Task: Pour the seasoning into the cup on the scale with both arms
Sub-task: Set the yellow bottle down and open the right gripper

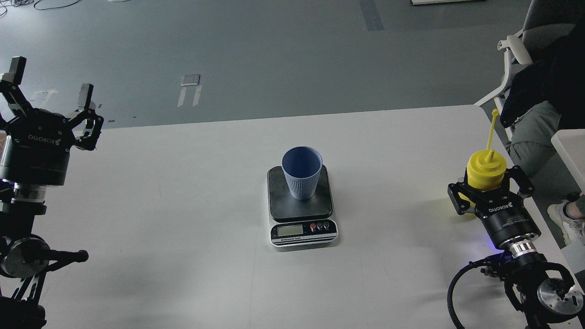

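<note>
Grasp stage, pour not begun: right gripper (486,189) clamped round seasoning bottle (486,170), upright at table's right edge. Left gripper (49,98) spread wide, empty, far left. Cup (301,172) upright on scale (301,205), mid-table. Next prob: carry bottle over cup & tilt w/o nudging it. "ROBOTIQ" on both wrists; scale label too small

Cup (301,172) light blue, fine vertical ribs outside. Scale (301,208): dark platform, silver front, pale display, one red button. Squeeze bottle (486,171) bright yellow, cap and tether same yellow. Both grippers black with white lettering. Table (183,219) plain white. Floor (274,55) grey-green.
</note>
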You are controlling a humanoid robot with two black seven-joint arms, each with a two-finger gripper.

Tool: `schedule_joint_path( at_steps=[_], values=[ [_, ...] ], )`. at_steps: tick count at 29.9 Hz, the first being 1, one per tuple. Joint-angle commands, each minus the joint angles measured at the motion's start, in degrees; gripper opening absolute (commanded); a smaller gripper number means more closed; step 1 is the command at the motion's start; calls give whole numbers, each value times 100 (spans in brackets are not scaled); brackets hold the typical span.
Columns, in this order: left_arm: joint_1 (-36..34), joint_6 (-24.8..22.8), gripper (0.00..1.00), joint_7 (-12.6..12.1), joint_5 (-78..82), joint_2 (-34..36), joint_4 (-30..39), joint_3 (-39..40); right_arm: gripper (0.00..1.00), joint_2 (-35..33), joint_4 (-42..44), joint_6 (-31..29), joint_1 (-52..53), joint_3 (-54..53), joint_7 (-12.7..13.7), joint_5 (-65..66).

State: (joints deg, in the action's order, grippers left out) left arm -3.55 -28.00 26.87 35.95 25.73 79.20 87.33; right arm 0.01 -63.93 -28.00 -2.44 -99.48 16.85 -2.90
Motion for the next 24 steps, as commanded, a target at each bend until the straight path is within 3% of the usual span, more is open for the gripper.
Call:
schedule_joint_path(
  at_steps=[1, 7, 19, 24],
  values=[
    [12, 0, 99, 2, 0, 37, 8, 29, 97, -1, -5, 0, 6, -168, 2, -149],
    [38, 0, 99, 11, 0, 81, 69, 56, 100, -1, -40, 0, -81, -300, 239, -501],
    [188, 0, 99, 11, 0, 81, 210, 64, 100, -1, -137, 0, -459, -309, 231, -554],
    [223, 0, 99, 11, 0, 81, 280, 73, 100, -1, -610, 0, -1038, -335, 196, -598]
  ],
)
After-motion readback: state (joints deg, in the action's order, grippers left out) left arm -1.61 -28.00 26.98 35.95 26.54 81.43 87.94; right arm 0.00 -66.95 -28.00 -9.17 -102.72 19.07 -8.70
